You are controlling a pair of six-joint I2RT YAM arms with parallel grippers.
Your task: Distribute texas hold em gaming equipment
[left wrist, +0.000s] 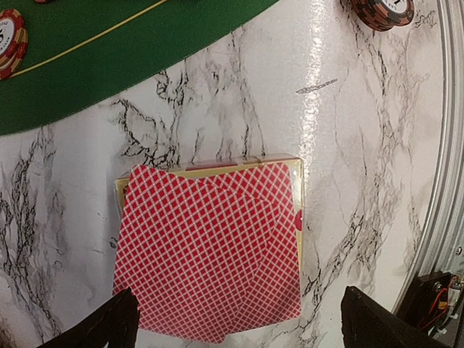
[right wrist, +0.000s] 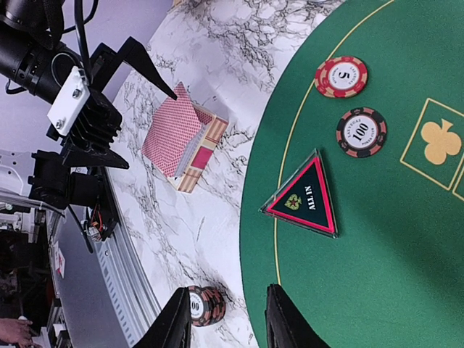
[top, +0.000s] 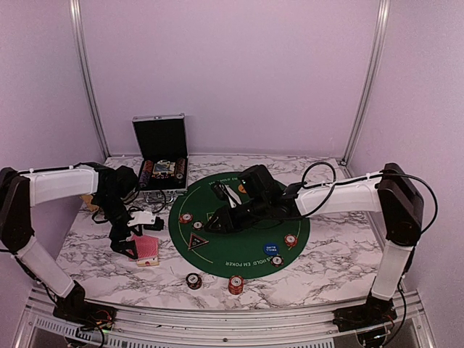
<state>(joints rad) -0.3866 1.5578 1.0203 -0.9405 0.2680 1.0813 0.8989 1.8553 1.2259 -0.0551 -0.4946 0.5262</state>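
You are hovering the left gripper (left wrist: 238, 312) over the red-backed playing cards (left wrist: 210, 246), its fingers spread wide, flanking one end of the pile and clamping nothing. The cards are lying on the marble table (left wrist: 362, 181) toward its left edge, just off the rim of the green mat (right wrist: 377, 254).

You have probably just put the cards down here and are drawing away. Keep the fingers clear of the pile while rising, because one finger is sitting nearer its corner than the other. The top cards are lying skewed, so rise straight and keep the fingers open, or they could slide apart.

Your right gripper (right wrist: 226, 312) is hanging over the mat's left part, jaws partly apart with nothing between them.

The left wrist view is showing the overlapping card backs and a gold edge beneath. The right wrist view is showing the top cards sitting tilted on what looks like a box, plus the triangular black marker (right wrist: 304, 196) and a dark chip stack (right wrist: 205, 304) near the table's near edge. Only the top view is giving you the open case (top: 161, 145) at the far edge and the blue button (top: 272, 247).
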